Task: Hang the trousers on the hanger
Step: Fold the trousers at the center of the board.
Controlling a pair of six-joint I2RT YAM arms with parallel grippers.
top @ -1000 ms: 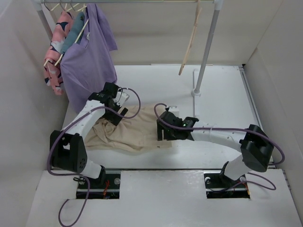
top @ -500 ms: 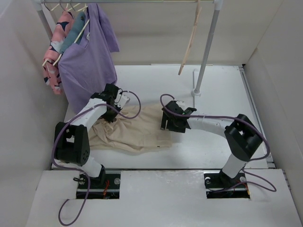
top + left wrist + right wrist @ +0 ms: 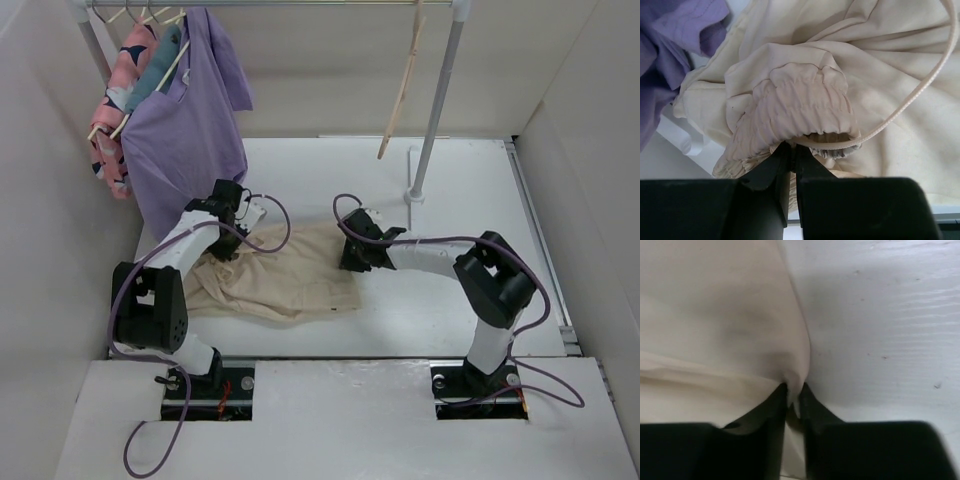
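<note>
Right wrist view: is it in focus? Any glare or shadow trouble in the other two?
Right wrist: trousers soft and low-contrast, shadowed where the right gripper pinches them; table grain sharper. Left wrist: waistband gathers crisp, purple shirt blurrier. Top external: even diffuse light, no glare.

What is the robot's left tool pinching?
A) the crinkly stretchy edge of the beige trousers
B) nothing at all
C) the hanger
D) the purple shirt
A: in the left wrist view the left tool is shut on the gathered elastic edge of the trousers.
</note>
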